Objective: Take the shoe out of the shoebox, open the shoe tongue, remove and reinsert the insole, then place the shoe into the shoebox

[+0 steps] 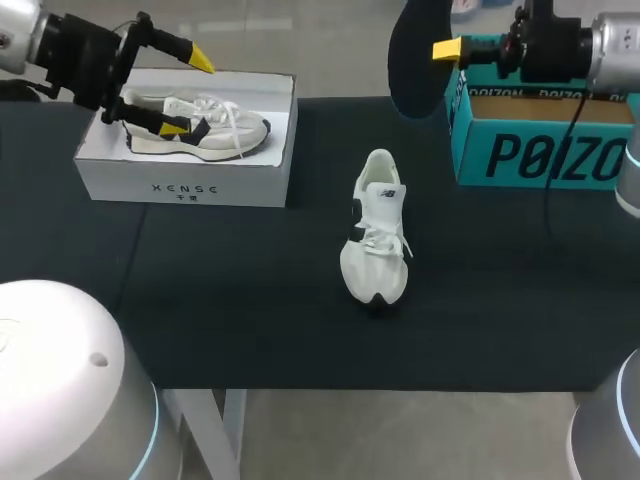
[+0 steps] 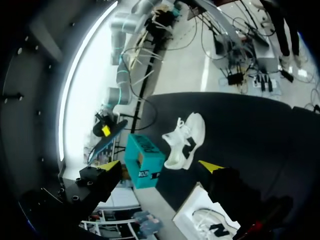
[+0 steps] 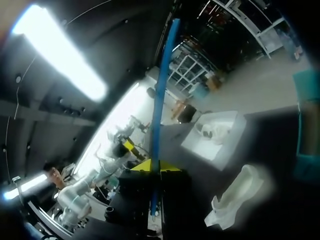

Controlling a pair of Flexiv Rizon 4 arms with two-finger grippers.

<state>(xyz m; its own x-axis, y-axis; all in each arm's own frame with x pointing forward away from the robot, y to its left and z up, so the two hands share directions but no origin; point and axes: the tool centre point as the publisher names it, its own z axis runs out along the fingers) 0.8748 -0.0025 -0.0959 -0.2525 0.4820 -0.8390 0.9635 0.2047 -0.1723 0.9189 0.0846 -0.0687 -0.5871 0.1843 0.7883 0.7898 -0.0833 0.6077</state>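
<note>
Centrally on the black tabletop [image 1: 250,310] a white shoe [image 1: 378,235] is seen standing on its sole, apart from both boxes, with its toe turned toward the near edge and its opening toward the far side. From the left wrist view the same shoe [image 2: 185,142] is seen ahead of the left tool [image 2: 160,167], just beside a teal box [image 2: 145,160].

A white shoebox [image 1: 185,180] is set at the far left of the tabletop, and a second shoe [image 1: 195,125] is laid on its side inside it. The left tool [image 1: 188,95] is held above this shoebox with its yellow-tipped fingers spread wide and nothing gripped.

At the far right, above the teal box [image 1: 540,150], a dark insole [image 1: 415,60] is clamped in the right tool [image 1: 445,50]. In the right wrist view the insole [image 3: 160,100] is shown edge-on as a thin blue strip pinched between the yellow tips of the right tool [image 3: 152,166], with the shoe [image 3: 237,192] and the shoebox [image 3: 215,145] ahead on the tabletop.
</note>
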